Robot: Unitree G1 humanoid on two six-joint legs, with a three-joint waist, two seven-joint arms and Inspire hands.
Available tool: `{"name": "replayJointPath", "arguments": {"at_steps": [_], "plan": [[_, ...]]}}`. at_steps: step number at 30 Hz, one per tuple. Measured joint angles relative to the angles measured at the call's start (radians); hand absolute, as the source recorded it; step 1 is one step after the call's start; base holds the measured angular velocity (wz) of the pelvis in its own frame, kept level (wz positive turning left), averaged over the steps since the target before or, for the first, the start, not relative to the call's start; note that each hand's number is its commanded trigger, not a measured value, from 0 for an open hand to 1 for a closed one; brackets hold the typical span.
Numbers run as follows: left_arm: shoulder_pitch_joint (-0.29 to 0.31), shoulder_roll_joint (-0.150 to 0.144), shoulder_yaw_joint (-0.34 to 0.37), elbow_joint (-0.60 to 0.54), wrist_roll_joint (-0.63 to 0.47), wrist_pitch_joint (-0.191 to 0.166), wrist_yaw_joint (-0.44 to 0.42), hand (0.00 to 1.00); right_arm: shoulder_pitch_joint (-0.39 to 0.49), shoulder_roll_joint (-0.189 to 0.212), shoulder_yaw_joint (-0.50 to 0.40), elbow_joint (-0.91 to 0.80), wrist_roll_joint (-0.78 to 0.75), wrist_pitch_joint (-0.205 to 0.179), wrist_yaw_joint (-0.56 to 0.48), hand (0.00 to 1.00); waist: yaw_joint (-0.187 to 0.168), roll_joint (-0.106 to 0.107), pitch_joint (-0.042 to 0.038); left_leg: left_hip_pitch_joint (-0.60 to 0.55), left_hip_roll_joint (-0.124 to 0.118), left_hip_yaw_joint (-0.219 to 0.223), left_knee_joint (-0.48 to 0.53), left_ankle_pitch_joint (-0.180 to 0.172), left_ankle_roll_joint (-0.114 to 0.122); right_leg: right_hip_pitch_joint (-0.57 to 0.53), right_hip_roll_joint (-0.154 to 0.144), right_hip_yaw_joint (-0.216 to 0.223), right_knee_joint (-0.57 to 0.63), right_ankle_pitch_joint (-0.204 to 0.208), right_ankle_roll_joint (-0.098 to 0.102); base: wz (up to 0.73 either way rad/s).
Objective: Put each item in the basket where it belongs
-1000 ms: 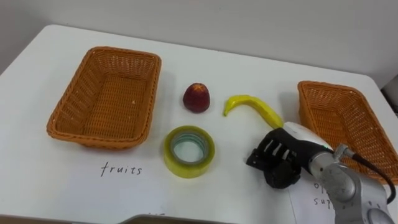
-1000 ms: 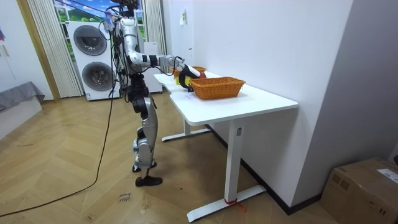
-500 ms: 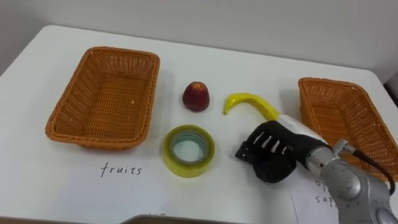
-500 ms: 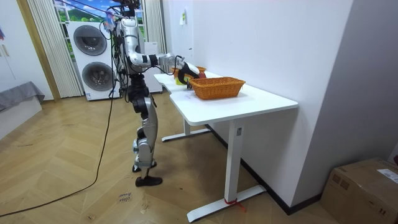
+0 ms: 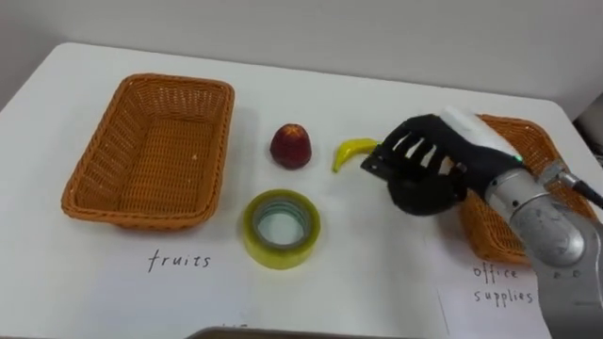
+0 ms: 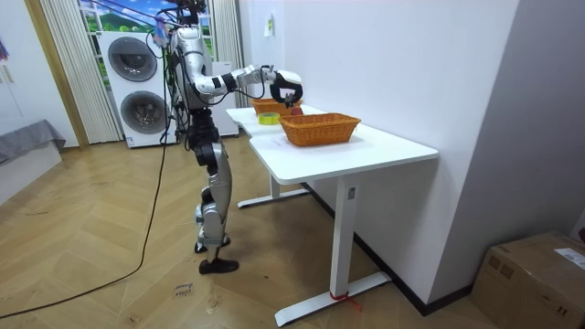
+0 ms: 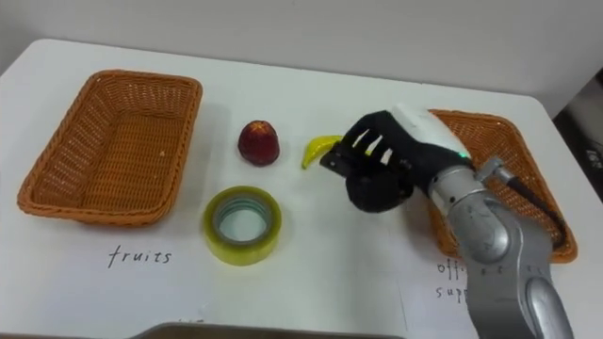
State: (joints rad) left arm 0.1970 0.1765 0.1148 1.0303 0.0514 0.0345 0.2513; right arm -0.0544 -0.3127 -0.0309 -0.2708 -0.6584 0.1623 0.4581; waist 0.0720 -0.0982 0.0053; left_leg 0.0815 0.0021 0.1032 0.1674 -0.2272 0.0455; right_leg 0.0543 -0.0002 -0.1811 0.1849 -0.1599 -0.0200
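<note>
A wood-patterned floor (image 6: 110, 274) is seen in the room, with two washing machines (image 6: 137, 82) stacked by a curtained window behind the robot and a cardboard box (image 6: 535, 279) set against the white wall at the room view's right. The robot is stood at the end of a white table (image 5: 377, 273), on which everything else is laid. An empty wicker basket (image 5: 83, 174) is placed at the table's left, with a handwritten label below it. A second wicker basket (image 5: 533, 132) is placed at the right, partly hidden by the robot's arm, with a labelled sheet of paper (image 5: 499, 287) in front of it. The right robot hand (image 5: 426, 169) is held raised above the table between the two baskets, its fingers bent inward around a black object. A roll of yellow tape (image 5: 254, 231) lies flat in front, near the middle. A banana (image 5: 350, 151) lies behind it, its right end covered by the robot hand, and a red apple (image 5: 291, 147) stands just left of the banana.
</note>
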Motion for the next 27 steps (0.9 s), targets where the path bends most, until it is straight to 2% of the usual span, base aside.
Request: {"name": "replayJointPath", "arguments": {"at_steps": [4,9,15,17,20,27], "plan": [[0.002,-0.001,0.001,0.009,0.0,0.001,-0.001,0.0,-0.004,-0.001,-0.028,-0.005,0.083,-0.001,-0.05,1.0,-0.014,0.002,0.0014,0.001,0.0,0.001,0.0,0.0,0.0,0.001,0.0,0.002,0.0,0.0,0.0,0.0],[0.013,0.003,0.02,0.009,0.001,0.0,-0.002,0.0,-0.007,-0.014,-0.047,-0.006,0.121,-0.001,-0.113,1.0,-0.017,-0.011,-0.0038,0.002,0.0,0.001,0.001,0.001,-0.001,0.002,0.0,0.002,0.0,0.0,0.0,0.0],[0.029,0.004,0.03,0.01,0.001,-0.001,-0.001,0.0,-0.024,-0.023,-0.08,-0.006,0.116,-0.01,-0.161,1.0,-0.023,-0.024,0.0011,0.002,0.0,0.001,0.004,0.001,-0.001,0.003,0.0,0.003,0.001,0.0,0.0,0.0],[0.042,0.004,0.03,0.012,0.001,-0.001,-0.001,0.0,-0.045,-0.046,-0.082,-0.006,0.121,-0.02,-0.188,1.0,-0.037,-0.031,0.0036,0.001,0.0,-0.001,0.007,0.0,-0.001,0.005,0.0,0.002,0.001,0.0,0.0,0.04],[0.042,0.003,0.03,0.011,0.003,-0.001,-0.002,0.0,-0.046,-0.059,-0.11,-0.005,0.136,-0.037,-0.212,1.0,-0.039,-0.032,0.0041,0.0,0.0,-0.001,0.007,0.0,-0.001,0.005,0.0,0.002,0.001,0.0,0.0,0.0],[0.043,0.002,0.047,0.01,0.003,-0.001,-0.002,0.0,-0.032,-0.062,-0.159,0.026,0.152,-0.038,-0.289,1.0,-0.048,-0.03,0.0034,0.001,0.001,0.001,0.007,0.0,-0.001,0.004,0.0,0.003,0.001,0.0,0.0,0.0]]}}
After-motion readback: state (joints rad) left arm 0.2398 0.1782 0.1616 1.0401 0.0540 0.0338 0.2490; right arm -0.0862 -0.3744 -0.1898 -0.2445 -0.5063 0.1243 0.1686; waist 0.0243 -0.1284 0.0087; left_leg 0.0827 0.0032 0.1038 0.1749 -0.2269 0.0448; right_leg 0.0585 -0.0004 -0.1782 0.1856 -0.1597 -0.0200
